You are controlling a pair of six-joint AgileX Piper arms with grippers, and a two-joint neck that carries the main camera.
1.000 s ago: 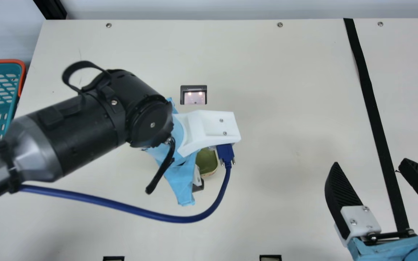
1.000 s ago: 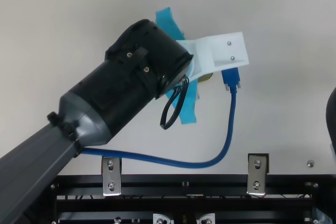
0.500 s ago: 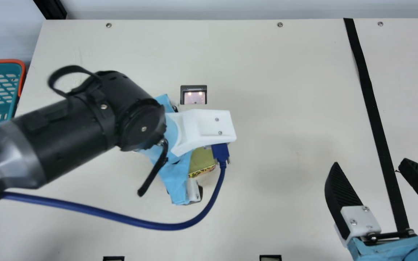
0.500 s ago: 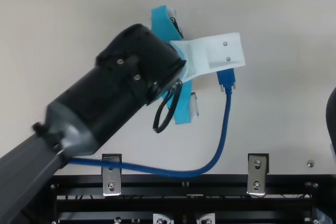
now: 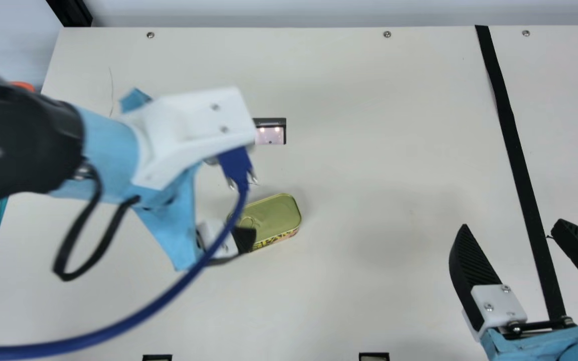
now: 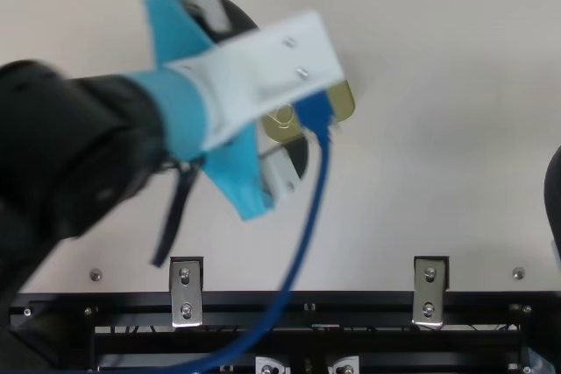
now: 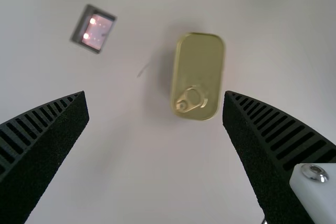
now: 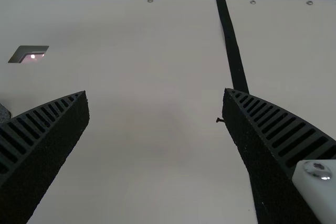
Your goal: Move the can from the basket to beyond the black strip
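Gold can (image 5: 275,213) lies on the worktop (image 5: 369,125); left claw (image 7: 155,94), open, should back straight off before the open right claw (image 5: 512,223) approaches.

We see the cream table (image 5: 369,75), and on it the can (image 5: 276,215) is lying flat, its ring pull at the end nearer to the left edge. The black strip (image 5: 507,130) goes down from the far edge, well apart from the can. Along this far edge we see also small screws (image 5: 387,34).
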